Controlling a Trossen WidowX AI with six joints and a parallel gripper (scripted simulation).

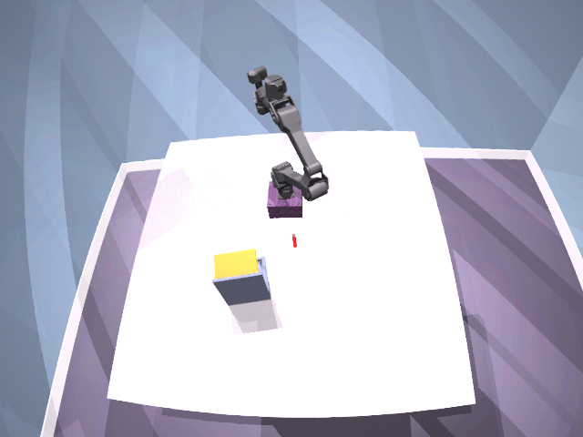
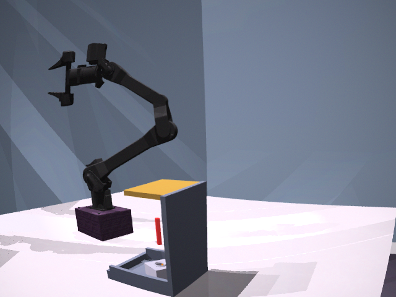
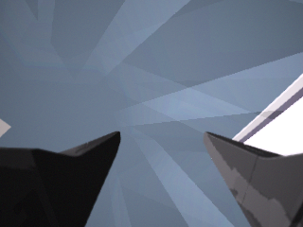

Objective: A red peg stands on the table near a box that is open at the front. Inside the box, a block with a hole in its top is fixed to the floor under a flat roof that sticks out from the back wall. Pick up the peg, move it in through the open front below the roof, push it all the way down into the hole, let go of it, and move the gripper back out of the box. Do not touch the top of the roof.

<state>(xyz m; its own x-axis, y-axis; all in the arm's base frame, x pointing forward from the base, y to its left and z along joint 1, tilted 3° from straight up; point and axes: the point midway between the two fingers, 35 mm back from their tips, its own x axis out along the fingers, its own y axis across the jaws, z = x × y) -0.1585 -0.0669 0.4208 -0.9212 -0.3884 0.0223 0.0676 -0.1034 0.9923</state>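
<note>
The red peg [image 1: 294, 240] [image 2: 158, 231] stands upright on the table, outside the box. The blue-grey box [image 1: 242, 289] [image 2: 187, 239] has a tall back wall and low edges around its floor. The yellow flat roof [image 1: 235, 264] [image 2: 163, 187] sticks out from the top of that wall. The pale block [image 2: 152, 269] with a round hole in its top sits on the box floor, partly hidden by the wall in the exterior view and hidden by the roof in the top view. My gripper [image 2: 48, 81] [image 3: 162, 135] is open and empty, high up and far from peg and box.
The arm rises from a purple base block [image 1: 285, 212] [image 2: 104, 225] on the white table [image 1: 367, 305] [image 2: 288, 230]. The peg stands between this base and the box's side of the table. The wrist view shows mostly blue wall beyond the fingers.
</note>
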